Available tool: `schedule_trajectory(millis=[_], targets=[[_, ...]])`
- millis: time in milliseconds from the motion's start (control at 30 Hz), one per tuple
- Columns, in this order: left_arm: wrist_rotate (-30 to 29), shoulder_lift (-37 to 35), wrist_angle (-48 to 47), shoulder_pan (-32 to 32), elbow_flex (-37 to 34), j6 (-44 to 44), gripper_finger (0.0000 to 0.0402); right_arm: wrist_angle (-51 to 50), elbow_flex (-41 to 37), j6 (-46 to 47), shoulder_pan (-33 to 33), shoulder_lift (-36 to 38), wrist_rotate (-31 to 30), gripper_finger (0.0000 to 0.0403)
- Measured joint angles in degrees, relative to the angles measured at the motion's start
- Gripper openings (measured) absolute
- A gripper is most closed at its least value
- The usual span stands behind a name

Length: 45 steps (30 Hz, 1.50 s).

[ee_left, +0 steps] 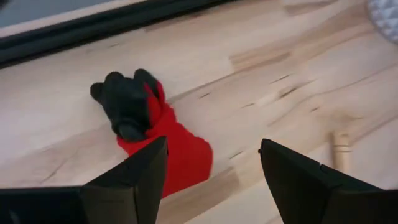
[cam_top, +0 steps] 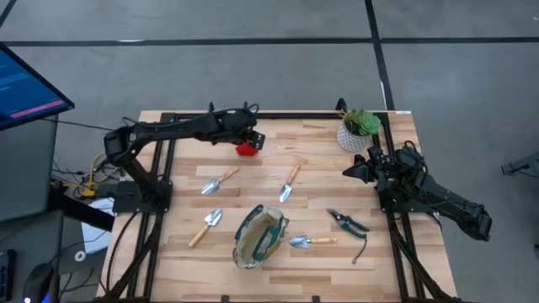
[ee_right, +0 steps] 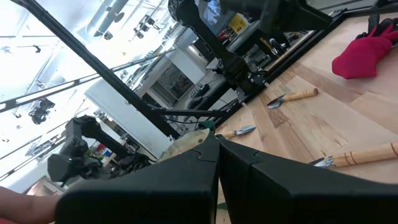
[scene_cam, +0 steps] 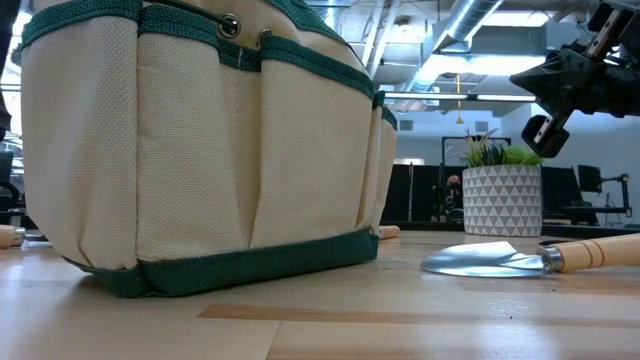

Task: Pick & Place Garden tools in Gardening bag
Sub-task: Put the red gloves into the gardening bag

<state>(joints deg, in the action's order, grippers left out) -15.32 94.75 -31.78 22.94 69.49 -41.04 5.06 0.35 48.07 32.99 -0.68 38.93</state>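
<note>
- High view: left gripper (cam_top: pixel 253 140) hangs spread above the red item (cam_top: pixel 246 149); only the wrist views reveal its black part.
- Right gripper (cam_top: pixel 352 172) clenched, empty.

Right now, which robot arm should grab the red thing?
The left arm, probably. Its gripper hangs right over the red item near the table's far edge, jaws partly open. The right gripper sits shut beside the plant pot, farther away.
</note>
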Motion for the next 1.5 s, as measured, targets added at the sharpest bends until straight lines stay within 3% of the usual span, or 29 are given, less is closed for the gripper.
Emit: schedule_trajectory(millis=[400, 667, 933, 1500], targets=[[1.4, 4.4, 0.0, 1.8, 0.0, 0.3, 0.0258, 0.1, 0.0, 0.0, 0.0, 0.0, 0.0, 0.0000], [1.5, -0.3, 2.4, 2.1, 0.0, 3.6, 0.0262, 0.1, 0.0, 0.0, 0.0, 0.0, 0.0, 0.0000], [-2.9, -5.1, 3.5, 2.9, 0.0, 4.9, 0.0257, 0.1, 0.0, 0.0, 0.0, 0.0, 0.0, 0.0000], [-2.3, -1.9, -4.0, 4.5, 0.0, 4.1, 0.0342, 0.1, 0.0, 0.0, 0.0, 0.0, 0.0, 0.0000]])
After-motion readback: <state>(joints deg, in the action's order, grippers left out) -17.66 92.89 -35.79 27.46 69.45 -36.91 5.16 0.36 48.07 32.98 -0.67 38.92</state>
